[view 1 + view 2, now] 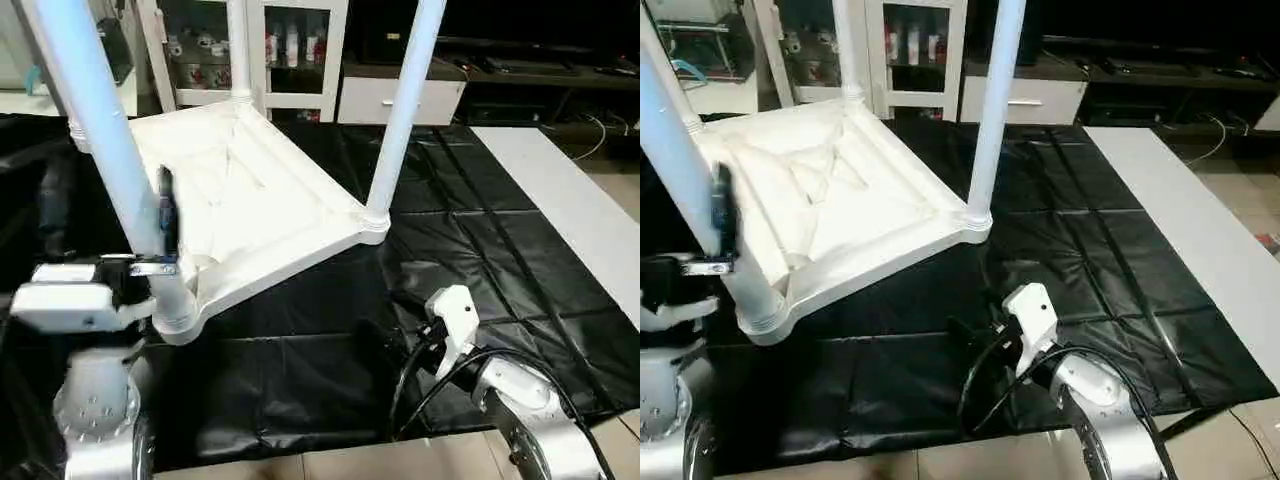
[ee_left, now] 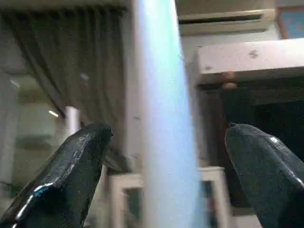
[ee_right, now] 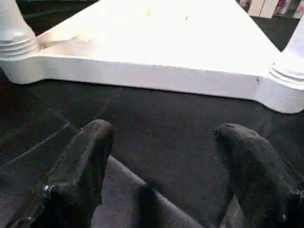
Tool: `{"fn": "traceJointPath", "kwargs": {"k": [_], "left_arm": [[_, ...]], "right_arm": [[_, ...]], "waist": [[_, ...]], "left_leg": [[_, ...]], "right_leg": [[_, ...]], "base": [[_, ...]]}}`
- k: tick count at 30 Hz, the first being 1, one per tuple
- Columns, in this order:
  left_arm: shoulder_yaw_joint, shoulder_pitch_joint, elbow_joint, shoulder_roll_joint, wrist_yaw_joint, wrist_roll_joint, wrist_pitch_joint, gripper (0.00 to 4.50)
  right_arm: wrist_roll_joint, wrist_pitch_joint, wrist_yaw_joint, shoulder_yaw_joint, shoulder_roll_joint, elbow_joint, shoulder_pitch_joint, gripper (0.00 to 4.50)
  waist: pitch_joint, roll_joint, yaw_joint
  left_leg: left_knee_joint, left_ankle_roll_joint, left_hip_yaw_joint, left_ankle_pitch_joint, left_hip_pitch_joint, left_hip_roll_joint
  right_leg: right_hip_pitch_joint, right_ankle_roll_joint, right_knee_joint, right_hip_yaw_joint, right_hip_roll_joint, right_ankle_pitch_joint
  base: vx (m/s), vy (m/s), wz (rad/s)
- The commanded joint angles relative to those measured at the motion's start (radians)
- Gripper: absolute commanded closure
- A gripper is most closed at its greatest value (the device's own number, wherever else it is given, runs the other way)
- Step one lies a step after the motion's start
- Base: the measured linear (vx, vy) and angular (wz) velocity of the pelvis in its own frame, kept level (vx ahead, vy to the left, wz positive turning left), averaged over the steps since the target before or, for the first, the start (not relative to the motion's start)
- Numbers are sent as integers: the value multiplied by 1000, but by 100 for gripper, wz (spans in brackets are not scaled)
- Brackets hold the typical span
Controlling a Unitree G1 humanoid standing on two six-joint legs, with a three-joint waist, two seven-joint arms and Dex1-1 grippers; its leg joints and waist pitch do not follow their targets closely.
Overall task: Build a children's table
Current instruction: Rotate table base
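1. Lying upside down on the black floor sheet [image 1: 480, 260], the white tabletop [image 1: 250, 200] is showing its ribbed underside, with its near edge toward the robot and the sheet's near-right area bare.
2. Legs are standing up from the corner sockets: the near-left leg [image 1: 105, 150], the near-right leg [image 1: 400, 120] and a far leg [image 1: 238, 50] are seated; a fourth socket at the far left is sitting at the frame edge and I cannot tell whether its leg is in.
3. Judging from this, assembly is looking almost finished; what seems left is checking the seating and turning the table upright.
4. The left gripper [image 2: 166, 175] is straddling the near-left leg with fingers spread wide, clear of it on both sides.
5. The right gripper [image 3: 161, 171] is hovering low over the sheet, facing the tabletop's near edge, fingers wide apart and holding nothing.
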Motion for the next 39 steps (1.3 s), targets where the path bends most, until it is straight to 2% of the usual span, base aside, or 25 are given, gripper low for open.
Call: {"fn": "traceJointPath", "kwargs": {"k": [1,2,3,5,6,10,12,13,14,15,16,18,19,20,22,23,24,25,27,28,29,31,34,36,39], "left_arm": [[-49,-14,50,19,-117,-128,91,13],[-59,-18,76,36,-180,-189,145,13],[-60,-19,81,40,-192,-198,154,13],[-69,-32,136,94,-374,-350,362,13],[-75,-41,158,114,-409,-349,368,13],[-100,-90,231,208,-574,-459,592,13],[-149,-134,270,265,-690,-488,668,13],[-166,-151,279,279,-712,-498,695,13],[-175,-158,282,285,-727,-500,699,13],[-213,-193,292,306,-792,-505,718,13],[-214,-195,292,307,-795,-505,719,13],[-281,-303,342,282,-864,-480,754,13],[-299,-343,371,258,-869,-458,747,13],[-316,-374,394,236,-881,-444,739,13],[-340,-421,432,207,-900,-430,736,13],[-358,-444,455,188,-908,-415,728,13],[-383,-470,485,165,-913,-394,714,13],[-408,-495,519,143,-904,-364,690,13],[-430,-516,551,126,-893,-333,664,13],[-478,-571,656,67,-819,-232,580,13],[-487,-594,704,34,-783,-201,552,13],[-492,-624,769,-9,-716,-157,508,13],[-492,-661,847,-47,-587,-86,431,13],[-491,-667,857,-47,-580,-77,411,13],[-465,-649,805,13,-718,-142,453,13]], "right_arm": [[14,25,1,-5,-7,-31,-2,74],[22,37,6,-5,-8,-41,-5,74],[24,39,7,-5,-8,-44,-6,74],[40,55,38,2,-17,-51,-16,74],[43,59,48,6,-21,-49,-20,74],[47,52,99,11,-48,-26,-29,74],[44,23,120,-1,-60,26,-38,74],[44,16,126,-5,-62,41,-42,74],[44,14,129,-6,-64,48,-43,74],[43,6,146,-11,-72,72,-50,74],[43,6,147,-11,-73,74,-50,74],[36,-21,196,-9,-101,131,-57,74],[31,-44,210,-10,-108,172,-63,74],[25,-69,222,-10,-111,215,-72,74],[16,-113,238,-13,-112,296,-92,74],[8,-139,242,-13,-110,348,-107,74],[0,-171,249,-15,-108,410,-126,74],[-7,-202,255,-18,-104,470,-145,74],[-14,-229,259,-21,-101,523,-161,74],[-24,-289,267,-30,-101,640,-196,74],[-28,-320,271,-34,-101,698,-213,74],[-34,-364,274,-41,-103,778,-234,74],[-39,-425,282,-57,-115,896,-257,74],[-40,-448,291,-64,-120,937,-264,74],[-35,-511,333,-94,-159,1051,-265,74]], "waist": [[-43,12,2],[-44,13,3],[-43,14,4],[-44,16,6],[-43,22,8],[-46,27,10],[-49,29,15],[-50,29,15],[-51,31,17],[-52,26,20],[-52,27,21],[-53,25,22],[-55,29,25],[-55,23,29],[-55,22,26],[-58,22,22],[-59,24,22],[-60,20,18],[-62,19,17],[-61,23,14],[-60,30,10],[-62,27,15],[-60,26,14],[-62,29,14],[-58,27,19]], "left_leg": [[-85,27,-26,-327,-4,47],[-86,20,-27,-330,-3,49],[-87,17,-25,-332,-1,48],[-88,8,-24,-324,0,48],[-90,6,-24,-325,2,47],[-91,-2,-21,-307,6,47],[-92,-6,-22,-277,5,48],[-90,-6,-19,-272,9,47],[-89,-6,-18,-255,10,47],[-87,0,-16,-231,7,47],[-87,4,-15,-227,8,45],[-85,9,-11,-205,9,46],[-81,8,-8,-203,15,44],[-78,10,-8,-185,11,45],[-80,14,-10,-184,0,45],[-76,18,-8,-185,4,44],[-74,21,-11,-175,0,44],[-73,29,-8,-173,1,43],[-69,48,-8,-158,-1,43],[-68,61,-7,-168,0,41],[-65,61,-5,-184,4,40],[-64,67,-7,-186,6,43],[-64,78,-10,-229,0,43],[-63,83,-11,-246,4,43],[-64,83,-8,-282,17,44]], "right_leg": [[31,-51,-97,67,-65,-434],[35,-58,-94,68,-67,-423],[31,-63,-94,68,-64,-416],[33,-70,-89,69,-64,-398],[32,-72,-88,70,-61,-395],[35,-91,-82,72,-59,-342],[43,-124,-71,73,-61,-278],[41,-132,-71,73,-61,-268],[43,-153,-65,74,-62,-237],[47,-167,-63,75,-64,-212],[48,-166,-64,75,-64,-218],[50,-178,-64,76,-66,-205],[46,-178,-65,75,-66,-210],[51,-200,-60,78,-69,-178],[59,-193,-62,77,-71,-206],[57,-192,-67,77,-73,-220],[63,-195,-63,78,-74,-215],[60,-197,-66,78,-73,-219],[61,-202,-67,76,-72,-218],[57,-198,-75,72,-68,-237],[53,-195,-77,72,-67,-254],[56,-204,-77,72,-71,-265],[61,-181,-86,64,-70,-346],[56,-171,-92,62,-70,-377],[46,-179,-99,60,-73,-435]], "base": [[0,0,0],[0,0,0],[0,0,0],[0,0,0],[0,0,0],[0,0,0],[0,0,0],[0,0,0],[0,0,0],[0,0,0],[0,0,0],[0,0,0],[0,0,0],[0,0,0],[0,0,0],[0,0,0],[0,0,0],[0,0,0],[0,0,0],[0,0,0],[0,0,0],[0,0,0],[0,0,0],[0,0,0],[0,0,0]]}}
